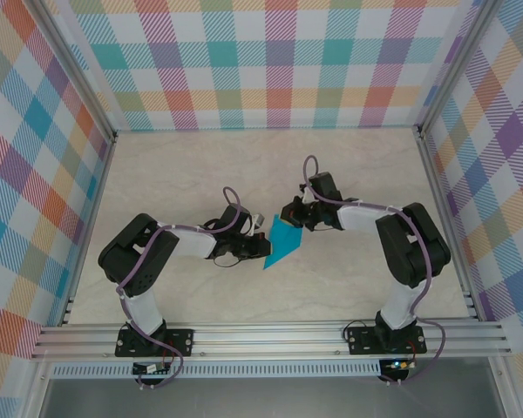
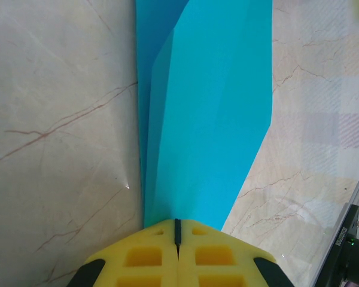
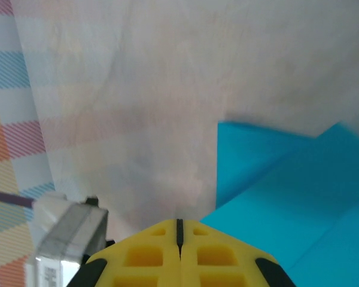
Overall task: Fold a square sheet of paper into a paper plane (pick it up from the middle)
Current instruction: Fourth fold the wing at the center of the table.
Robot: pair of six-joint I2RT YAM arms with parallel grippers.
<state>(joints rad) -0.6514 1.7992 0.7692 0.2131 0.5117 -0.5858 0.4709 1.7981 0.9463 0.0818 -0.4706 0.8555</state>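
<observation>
Over marble tabletop (image 2: 60, 149), left fingers (image 2: 158, 238) pinch blue paper (image 2: 209, 119); right fingers (image 3: 197, 239) closed beside.

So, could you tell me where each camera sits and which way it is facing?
Top external: fixed above and behind the arms, looking down on the table; both arms show, left gripper and right gripper meeting at the folded blue paper.
Left wrist: on the left arm, looking along its shut yellow fingers at the paper.
Right wrist: on the right arm, looking past its shut yellow fingers across the paper and table.
Shared: all three see the paper.
</observation>
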